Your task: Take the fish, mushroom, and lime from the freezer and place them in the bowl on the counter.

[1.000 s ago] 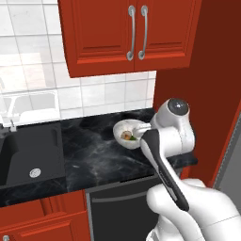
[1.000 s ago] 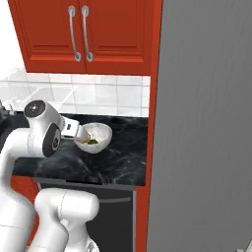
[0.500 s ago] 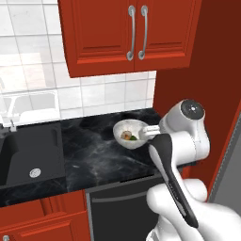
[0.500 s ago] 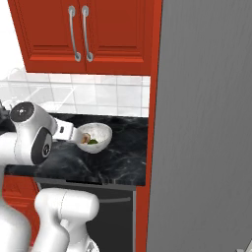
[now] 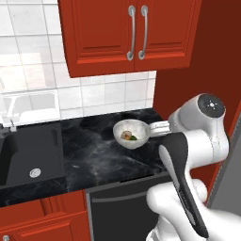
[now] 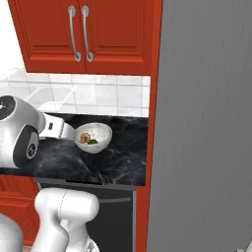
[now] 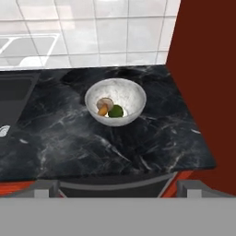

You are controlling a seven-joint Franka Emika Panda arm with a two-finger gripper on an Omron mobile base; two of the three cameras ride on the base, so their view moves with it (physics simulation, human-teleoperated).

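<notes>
- On the black counter (image 7: 69, 138), near its right end, we see the bowl (image 7: 130, 91) holding the mushroom (image 7: 104, 105) and the lime (image 7: 116, 111), touching each other at the bottom.
- We make out no fish in the bowl, so we judge that item remains to be fetched.
- Our gripper's jaws are spread wide apart, open and empty.
- To the right stands the freezer (image 6: 206, 123), its door closed, beside a red panel (image 7: 207, 69).
- Around us: the sink (image 5: 28, 155) at the left, red cabinets (image 5: 127, 33) overhead, white tiles (image 7: 92, 27) behind. Nothing crowds the bowl.
</notes>
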